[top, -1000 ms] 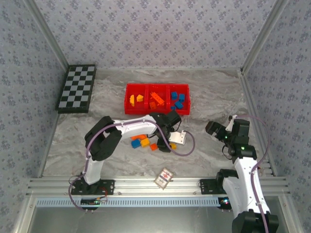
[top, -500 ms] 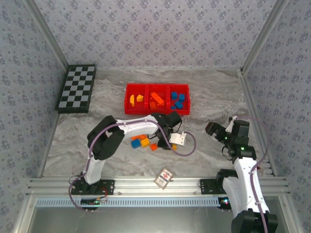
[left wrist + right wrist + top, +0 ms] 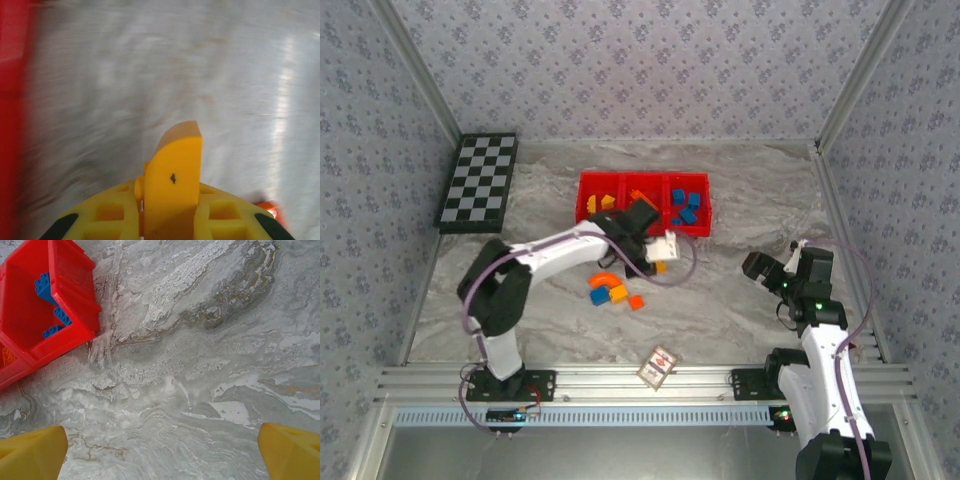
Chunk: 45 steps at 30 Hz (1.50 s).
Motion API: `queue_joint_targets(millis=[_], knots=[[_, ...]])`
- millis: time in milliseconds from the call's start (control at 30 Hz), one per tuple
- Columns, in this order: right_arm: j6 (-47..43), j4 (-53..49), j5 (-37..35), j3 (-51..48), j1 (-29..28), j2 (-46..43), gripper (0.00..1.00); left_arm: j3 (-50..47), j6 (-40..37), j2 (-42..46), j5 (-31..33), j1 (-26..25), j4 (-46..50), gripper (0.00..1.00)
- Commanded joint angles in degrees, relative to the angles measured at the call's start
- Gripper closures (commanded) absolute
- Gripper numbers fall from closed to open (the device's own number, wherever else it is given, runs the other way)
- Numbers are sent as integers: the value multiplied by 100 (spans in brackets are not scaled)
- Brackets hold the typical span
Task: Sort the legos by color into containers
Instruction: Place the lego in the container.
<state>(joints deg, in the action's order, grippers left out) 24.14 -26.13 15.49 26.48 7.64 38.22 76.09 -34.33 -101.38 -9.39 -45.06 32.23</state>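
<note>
Left gripper (image 3: 656, 260) clenches a yellow-orange lego (image 3: 661, 267) just in front of the red tray (image 3: 582, 205). Right gripper (image 3: 758, 267), fingers spread wide and empty, hovers right of the tray.

Grey-lilac flowered walls (image 3: 640, 60) close in a grey marbled tabletop (image 3: 750, 200), metal rails (image 3: 620, 382) edging it, soft glare.

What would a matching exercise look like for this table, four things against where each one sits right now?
Things: 1 checkerboard; 2 patterned card; 3 blue legos; 4 yellow-orange lego.
Places: A right compartment of the red tray; B between the left fingers; C far left of the table; D table's near edge.
Pairs: 1-C, 2-D, 3-A, 4-B.
</note>
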Motion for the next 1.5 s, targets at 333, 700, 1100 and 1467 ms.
queue_joint_targets(millis=[333,700,1100,1467], knots=[[3,-24,152,-37,66,-7,0,1787,1308,-976,776,1728,255,94],[30,52,148,-42,81,32,0,1673,1762,-1103,965,2177,109,94],[12,127,148,-42,82,151,0,1459,1670,-1120,842,2178,135,71],[16,184,113,-73,85,159,0,1193,1788,-562,779,2177,39,49]])
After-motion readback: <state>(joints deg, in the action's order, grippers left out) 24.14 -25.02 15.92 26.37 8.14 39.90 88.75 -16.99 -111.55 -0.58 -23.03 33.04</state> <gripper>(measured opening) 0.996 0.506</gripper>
